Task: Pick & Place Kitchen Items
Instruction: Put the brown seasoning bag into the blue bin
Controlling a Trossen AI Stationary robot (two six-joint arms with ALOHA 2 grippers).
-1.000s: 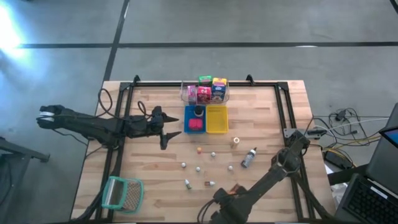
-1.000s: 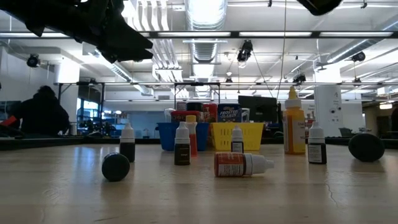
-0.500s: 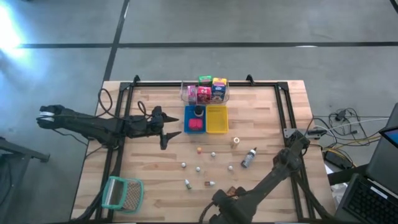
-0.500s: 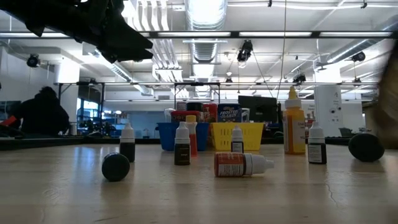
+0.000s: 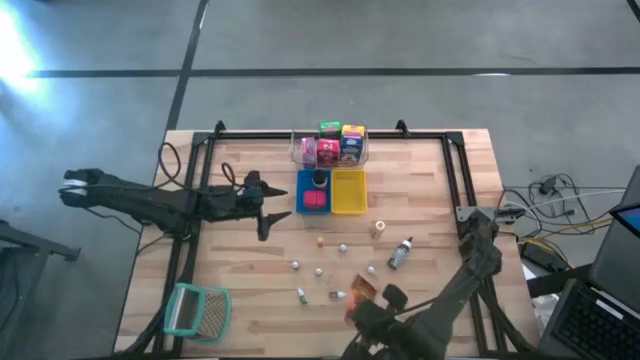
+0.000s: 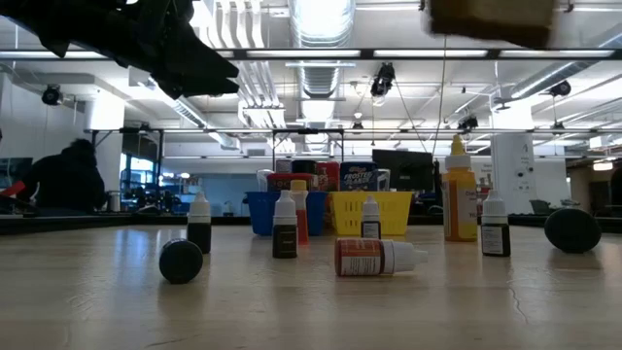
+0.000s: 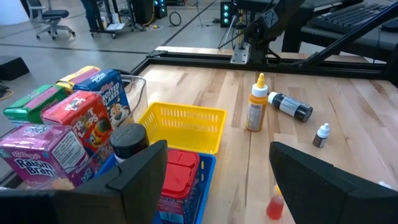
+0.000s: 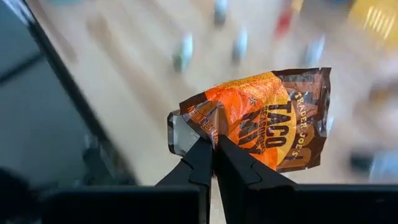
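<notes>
Kitchen items sat all over the wooden table (image 5: 240, 250). The right gripper (image 8: 211, 149) was near the front edge of the table, up in the air. Its two fingers were pinched tight on the corner of an orange and brown taco packet (image 8: 267, 118), which hung in the air above the wood. From above, the same packet (image 5: 362, 292) showed as a small orange spot beside some tiny bottles.

The left gripper (image 5: 272, 204) waited over the left middle of the table, just beside the blue tray (image 5: 302, 178). Its fingers were spread wide with nothing between them.

Cereal boxes (image 7: 59, 134) in pink, red, green and blue stood packed in a clear tub (image 5: 296, 150) at the back. A dark jar (image 7: 129, 142) and a red piece sat in the blue tray. The yellow tray (image 7: 180, 124) was next to it. An orange bottle (image 7: 254, 107) stood upright near a dark bottle (image 7: 290, 106) lying on its side. A teal mesh basket (image 5: 195, 310) lay at the front left corner.
</notes>
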